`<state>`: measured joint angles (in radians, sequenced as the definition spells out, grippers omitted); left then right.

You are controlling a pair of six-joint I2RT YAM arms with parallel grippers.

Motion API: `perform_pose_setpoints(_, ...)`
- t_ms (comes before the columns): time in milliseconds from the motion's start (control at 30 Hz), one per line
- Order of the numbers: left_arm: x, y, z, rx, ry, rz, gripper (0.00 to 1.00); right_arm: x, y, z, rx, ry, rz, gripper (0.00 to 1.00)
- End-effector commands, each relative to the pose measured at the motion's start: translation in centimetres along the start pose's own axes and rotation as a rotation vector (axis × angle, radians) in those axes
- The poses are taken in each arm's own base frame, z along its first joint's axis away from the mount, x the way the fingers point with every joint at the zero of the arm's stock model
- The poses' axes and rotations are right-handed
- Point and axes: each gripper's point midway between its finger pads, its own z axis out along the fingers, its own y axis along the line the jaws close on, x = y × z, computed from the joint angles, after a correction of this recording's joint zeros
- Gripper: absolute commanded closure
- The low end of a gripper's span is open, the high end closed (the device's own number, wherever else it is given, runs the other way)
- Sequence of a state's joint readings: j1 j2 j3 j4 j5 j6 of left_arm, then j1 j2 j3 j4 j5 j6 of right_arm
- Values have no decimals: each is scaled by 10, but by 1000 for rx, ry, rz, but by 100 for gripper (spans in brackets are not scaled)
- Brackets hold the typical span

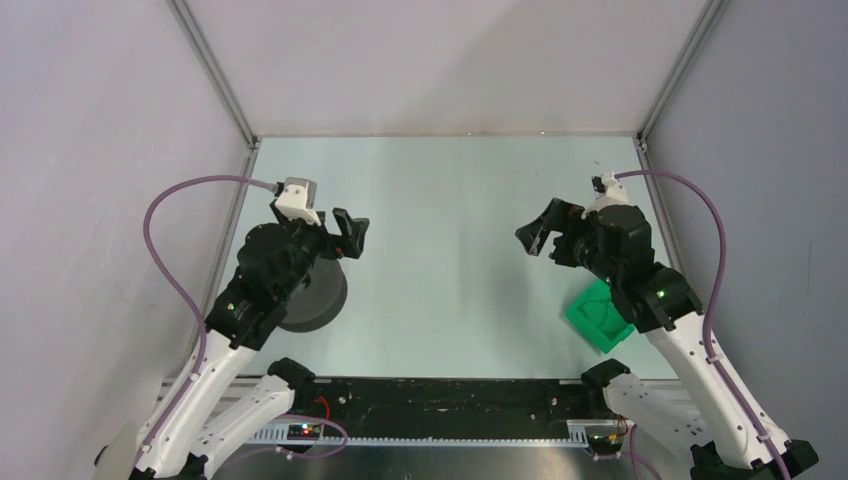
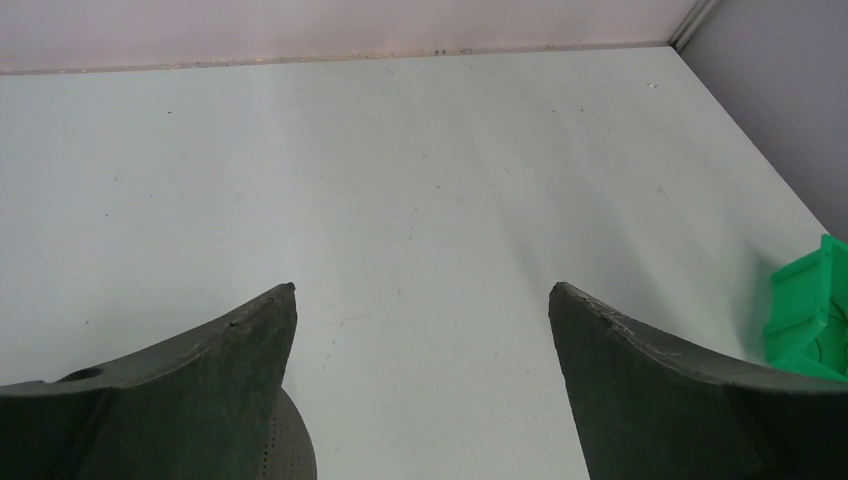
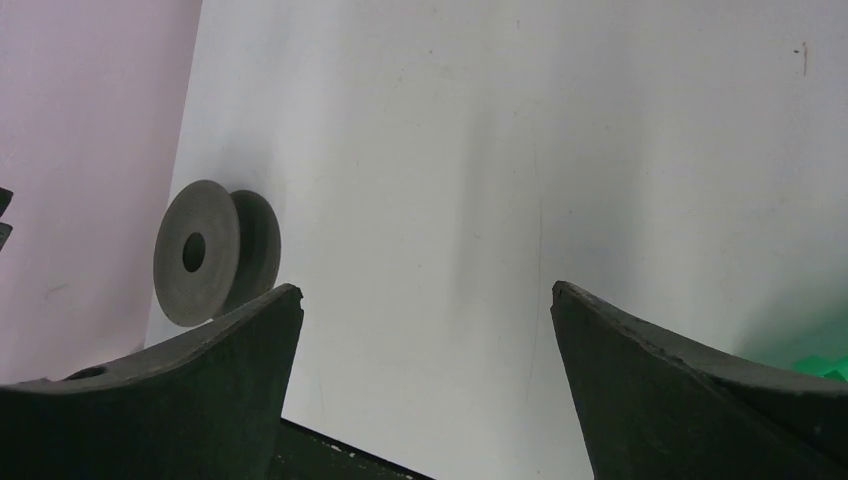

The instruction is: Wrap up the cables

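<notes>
A big dark grey round spool [image 1: 318,296] lies flat at the left of the table, partly under my left arm. It shows in the right wrist view [image 3: 215,250], and its rim shows in the left wrist view [image 2: 290,452]. My left gripper [image 1: 350,235] is open and empty, just beyond the spool; nothing lies between its fingers [image 2: 422,290]. My right gripper [image 1: 535,236] is open and empty above the right half of the table [image 3: 427,290]. A hair-fine faint line [image 3: 533,300] on the table may be the cable; it does not show from the top.
A green bin [image 1: 600,315] sits at the right under my right arm and shows at the edges of both wrist views [image 2: 810,310] [image 3: 812,360]. Walls with metal posts [image 1: 215,75] close the table. A black rail [image 1: 440,395] runs along the near edge.
</notes>
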<state>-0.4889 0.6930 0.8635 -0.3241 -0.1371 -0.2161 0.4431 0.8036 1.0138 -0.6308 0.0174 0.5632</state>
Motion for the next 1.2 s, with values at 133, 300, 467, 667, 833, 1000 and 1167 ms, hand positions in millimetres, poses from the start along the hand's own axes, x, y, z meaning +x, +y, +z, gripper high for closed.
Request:
perform_pose_setpoints(133,-8,3,1,-17,-33,19,0,-11,5,-8,-22,-52,21,1)
perform_pose_setpoints(300,-5,10,4,-54,-22,32,0,-10,4,-7,-17,-45,22,1)
perform_pose_setpoints(467,8,26,11,-134,17,86,0,-7,5,-9,-33,-45,9,0)
perform_pose_setpoints(667,33,57,17,-315,193,210,4,-8,14,-24,-121,-75,-71,1)
perform_pose_setpoints(833,69,72,28,-432,368,349,9,-1,30,-35,-260,-90,-164,1)
perform_pose_setpoints(1000,99,78,34,-520,504,501,16,1,32,-43,-302,-125,-213,1)
perform_pose_setpoints(1167,132,65,44,-493,582,520,20,-4,28,-48,-291,-171,-244,1)
